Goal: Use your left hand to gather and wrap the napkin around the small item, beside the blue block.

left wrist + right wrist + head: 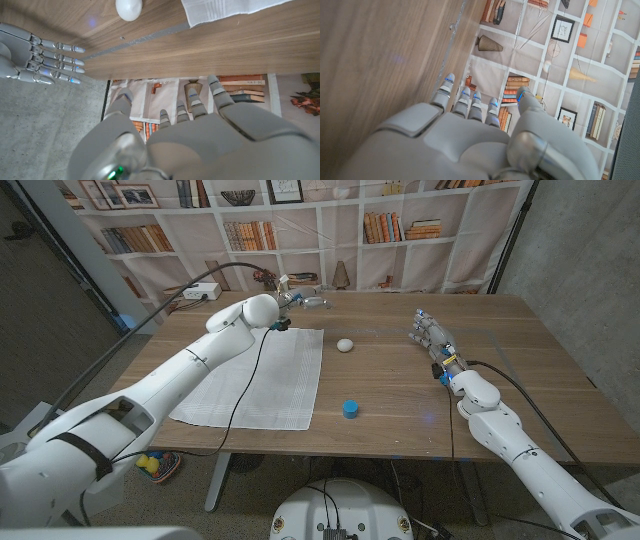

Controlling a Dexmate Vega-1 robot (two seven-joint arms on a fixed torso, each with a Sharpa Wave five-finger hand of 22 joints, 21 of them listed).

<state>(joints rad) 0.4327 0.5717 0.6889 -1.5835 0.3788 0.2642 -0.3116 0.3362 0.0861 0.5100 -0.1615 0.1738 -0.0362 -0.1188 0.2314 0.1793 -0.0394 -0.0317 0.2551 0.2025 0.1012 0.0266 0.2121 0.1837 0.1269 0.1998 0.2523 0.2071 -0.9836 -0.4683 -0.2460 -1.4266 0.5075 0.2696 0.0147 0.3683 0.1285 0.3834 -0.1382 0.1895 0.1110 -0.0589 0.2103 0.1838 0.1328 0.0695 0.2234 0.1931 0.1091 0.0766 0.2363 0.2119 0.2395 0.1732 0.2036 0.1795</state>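
Head view shows the left hand (pixel 288 298) at the far corner of the white napkin (pixel 262 376), with nothing held and its fingers loosely apart; the cloth lies flat on the table (pixel 400 390) and stretches from under that hand back toward the robot. Thin and limp, the napkin probably folds easily but slides on wood, so I would pinch that near corner. Right of the hand lies the small white item (pixel 345 344), smooth, likely to roll; the blue block (pixel 351 408) sits nearer the robot, and the right hand (pixel 432 338) is empty, fingers straight.
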